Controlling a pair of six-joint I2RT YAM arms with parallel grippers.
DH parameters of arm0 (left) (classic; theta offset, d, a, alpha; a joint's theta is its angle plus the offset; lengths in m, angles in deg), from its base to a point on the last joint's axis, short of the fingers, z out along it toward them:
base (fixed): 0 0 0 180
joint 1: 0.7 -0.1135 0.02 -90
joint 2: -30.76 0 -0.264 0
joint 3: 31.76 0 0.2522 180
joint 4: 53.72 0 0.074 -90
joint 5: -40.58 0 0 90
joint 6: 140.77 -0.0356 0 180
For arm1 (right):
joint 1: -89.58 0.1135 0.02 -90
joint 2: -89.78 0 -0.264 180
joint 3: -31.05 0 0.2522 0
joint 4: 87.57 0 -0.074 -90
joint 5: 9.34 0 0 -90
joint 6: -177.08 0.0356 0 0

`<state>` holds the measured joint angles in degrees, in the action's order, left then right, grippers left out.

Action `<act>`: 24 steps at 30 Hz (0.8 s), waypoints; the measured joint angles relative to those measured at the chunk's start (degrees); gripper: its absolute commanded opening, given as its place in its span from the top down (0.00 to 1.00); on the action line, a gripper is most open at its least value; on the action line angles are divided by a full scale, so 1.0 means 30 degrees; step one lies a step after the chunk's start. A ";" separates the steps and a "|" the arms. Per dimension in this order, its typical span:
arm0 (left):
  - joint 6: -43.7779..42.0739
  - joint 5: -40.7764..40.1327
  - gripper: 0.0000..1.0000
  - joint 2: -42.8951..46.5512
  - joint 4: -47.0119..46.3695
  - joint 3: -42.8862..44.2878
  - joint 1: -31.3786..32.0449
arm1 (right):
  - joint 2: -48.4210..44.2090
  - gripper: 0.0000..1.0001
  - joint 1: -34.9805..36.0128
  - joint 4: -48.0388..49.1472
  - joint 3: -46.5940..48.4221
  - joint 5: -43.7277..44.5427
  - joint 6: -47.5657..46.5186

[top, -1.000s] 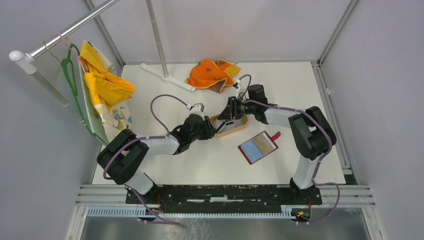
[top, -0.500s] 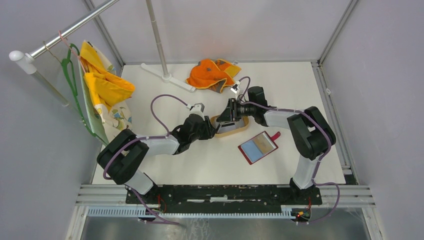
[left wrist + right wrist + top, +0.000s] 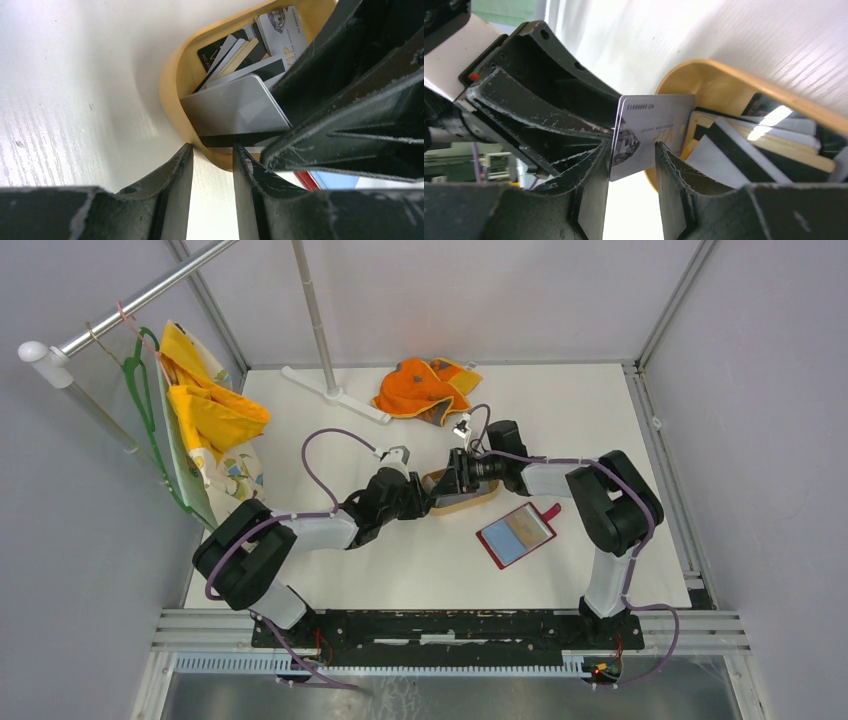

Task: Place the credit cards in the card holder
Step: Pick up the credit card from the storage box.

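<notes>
White table (image 3: 400, 570): tan tray (image 3: 484, 496) at centre, red card holder (image 3: 516, 535) lying open just near-right of it. Left pincer (image 3: 212, 147) closed on tray's rim, at its left end. Right pincer (image 3: 631, 145) parted, facing propped silver card (image 3: 659, 117). Credit cards (image 3: 235, 50) heaped in tray. Best: brace tray, straddle card's raised edge, clamp firmly before lifting

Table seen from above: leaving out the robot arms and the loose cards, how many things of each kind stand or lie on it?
Wooden tray: 1
Red card holder: 1
Orange cloth: 1
White pole stand: 1
Total: 4
</notes>
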<state>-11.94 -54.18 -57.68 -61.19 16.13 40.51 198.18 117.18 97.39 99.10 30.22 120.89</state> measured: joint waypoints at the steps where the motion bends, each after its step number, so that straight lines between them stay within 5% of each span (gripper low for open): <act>1: 0.0000 0.0007 0.59 0.0000 0.0000 0.0000 0.0000 | -0.0007 0.56 0.0015 -0.0342 0.0211 0.0204 -0.0481; 13: 0.0000 0.0160 0.59 0.0648 0.0000 0.0000 0.0000 | 0.0087 0.56 0.0029 -0.4138 0.1377 0.3716 -0.5129; 24: -0.0007 0.0226 0.59 0.2382 0.0087 0.0000 0.0007 | 0.0823 0.57 -0.0619 -0.3767 0.1625 0.2703 -0.3905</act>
<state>-11.97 -53.50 -50.53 -60.93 16.13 40.53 200.65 115.32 86.09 103.97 38.33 109.17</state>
